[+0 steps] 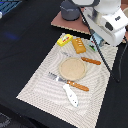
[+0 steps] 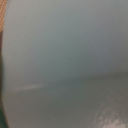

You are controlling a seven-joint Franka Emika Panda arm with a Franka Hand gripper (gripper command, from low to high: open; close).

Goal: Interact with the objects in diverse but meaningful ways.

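Exterior view: a striped placemat [image 1: 45, 75] is spread on a dark worktop [image 1: 25, 35]. At its centre a tan round plate [image 1: 72, 68] is set, with an orange-handled knife [image 1: 90, 60] beyond it and an orange-handled fork [image 1: 70, 82] in front. A white paddle-like piece [image 1: 70, 95] lies near the mat's front edge. A yellow printed block [image 1: 64, 39] and an orange bread-like block [image 1: 78, 46] lie close together at the far edge. The white robot arm [image 1: 107, 22] is lowered at the exterior view's right, its gripper hidden; whether it is apart or together cannot be told. In the wrist view only a pale grey-blue surface [image 2: 65, 55] is seen, filling the frame. A reach or grasp there is judged to be in hand; next, a clear sight of the gripper is needed.
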